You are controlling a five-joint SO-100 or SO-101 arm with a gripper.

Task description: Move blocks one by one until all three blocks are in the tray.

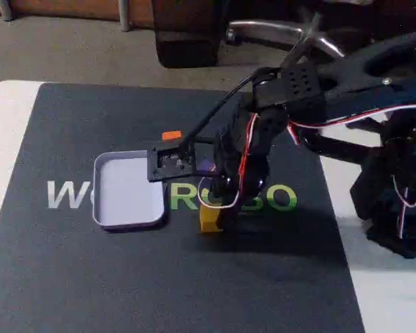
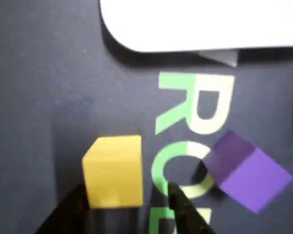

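Dark mat (image 1: 90, 277) printed with white and green letters, over a white table, floor and chair legs beyond. Pale tray (image 1: 128, 191) empty at mat's left centre in the fixed view. Orange block (image 1: 171, 136) just beyond its far right corner; yellow block (image 2: 115, 170) on the mat, purple block (image 2: 246, 170) close to its right in the wrist view. Gripper (image 2: 129, 204) part open, dark fingertips flanking the yellow block's near corners, nothing held. Best to lower squarely, close on flat faces, lift above the rim. Purple block close by: risk of nudging. Open mat toward the tray.
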